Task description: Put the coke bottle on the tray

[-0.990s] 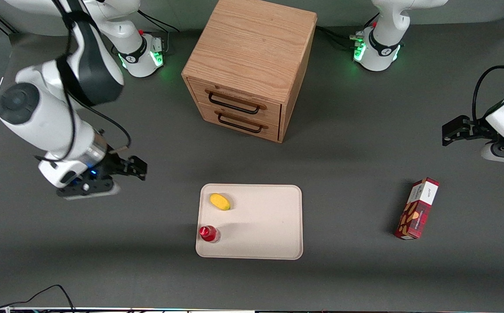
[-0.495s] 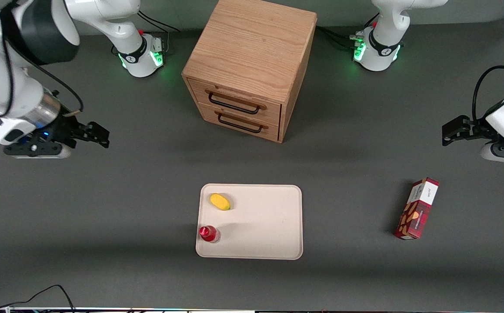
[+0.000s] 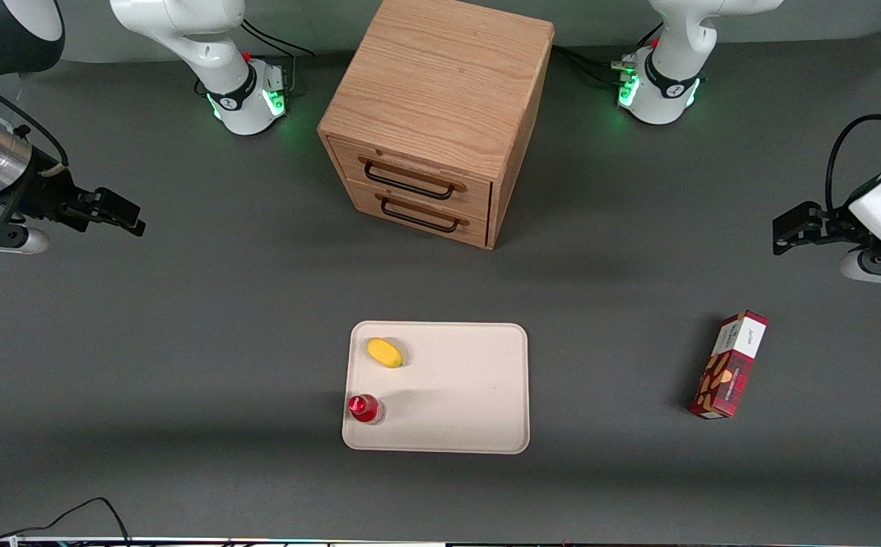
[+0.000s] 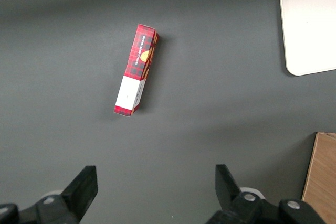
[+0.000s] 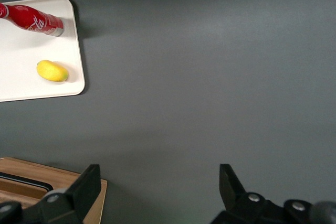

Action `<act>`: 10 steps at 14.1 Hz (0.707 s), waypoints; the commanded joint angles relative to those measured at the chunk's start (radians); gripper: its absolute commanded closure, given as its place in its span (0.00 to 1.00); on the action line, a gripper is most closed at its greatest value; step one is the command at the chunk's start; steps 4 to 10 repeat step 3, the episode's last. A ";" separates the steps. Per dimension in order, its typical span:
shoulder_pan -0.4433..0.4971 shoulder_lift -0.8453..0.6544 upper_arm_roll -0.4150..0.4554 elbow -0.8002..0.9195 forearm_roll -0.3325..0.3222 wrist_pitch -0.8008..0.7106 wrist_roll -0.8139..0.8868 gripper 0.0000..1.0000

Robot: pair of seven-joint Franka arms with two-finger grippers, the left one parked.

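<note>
The small red coke bottle (image 3: 365,408) stands upright on the cream-white tray (image 3: 455,395), at the corner nearest the front camera on the working arm's side. The right wrist view also shows the coke bottle (image 5: 32,19) on the tray (image 5: 21,85). My gripper (image 3: 122,216) hangs open and empty high over the working arm's end of the table, well away from the tray and farther from the front camera than it. From the wrist the gripper (image 5: 157,187) has wide-spread fingers over bare table.
A yellow lemon-like fruit (image 3: 384,352) also lies on the tray. A wooden two-drawer cabinet (image 3: 436,121) stands farther from the front camera than the tray. A red plaid carton (image 3: 729,365) lies toward the parked arm's end.
My gripper has drawn away from the tray, moving up and out toward the working arm's end of the table. Bottle, fruit and tray have stayed put.
</note>
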 commanded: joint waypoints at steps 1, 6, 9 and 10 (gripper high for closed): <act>-0.007 0.012 0.007 0.023 0.014 -0.020 -0.004 0.00; -0.005 0.013 0.012 0.028 0.011 -0.020 -0.002 0.00; -0.005 0.013 0.012 0.028 0.011 -0.020 -0.002 0.00; -0.005 0.013 0.012 0.028 0.011 -0.020 -0.002 0.00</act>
